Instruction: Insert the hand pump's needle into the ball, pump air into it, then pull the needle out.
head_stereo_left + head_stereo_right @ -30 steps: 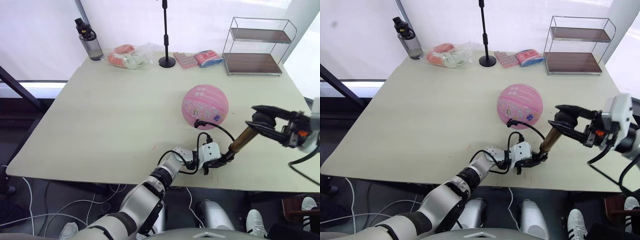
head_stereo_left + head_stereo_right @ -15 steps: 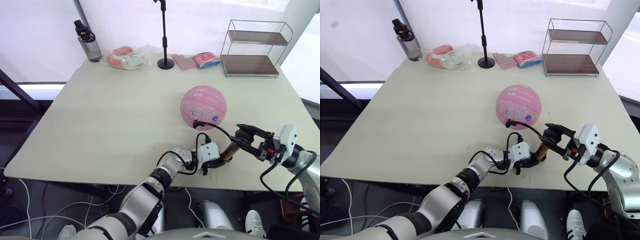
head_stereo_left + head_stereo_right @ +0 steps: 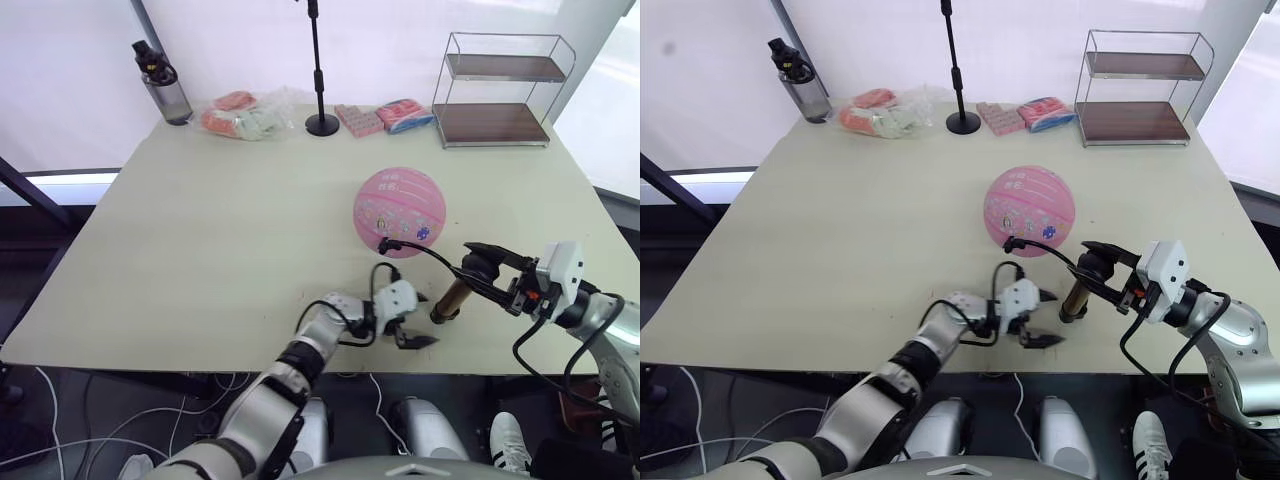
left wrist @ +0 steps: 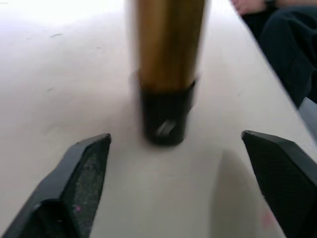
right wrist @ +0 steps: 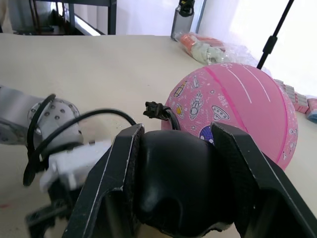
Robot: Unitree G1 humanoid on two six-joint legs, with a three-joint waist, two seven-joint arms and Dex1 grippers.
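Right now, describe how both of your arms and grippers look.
Both arms are silver-grey metal with black joint rings and loose black cables looping along the wrists. Each wrist carries a white boxy housing. The left gripper and right gripper have black angular jaws; the right housing shows a small orange-red mark.

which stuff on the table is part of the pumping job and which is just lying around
Part of the job: hand pump, its needle, ball, right pincer on the pump's handle, left pincer.

Lying about: water bottle, snack packets, black stand, wire shelf.

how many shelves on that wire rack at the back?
2: both on the wire rack at the table's far right corner, the upper shelf directly above the lower shelf.
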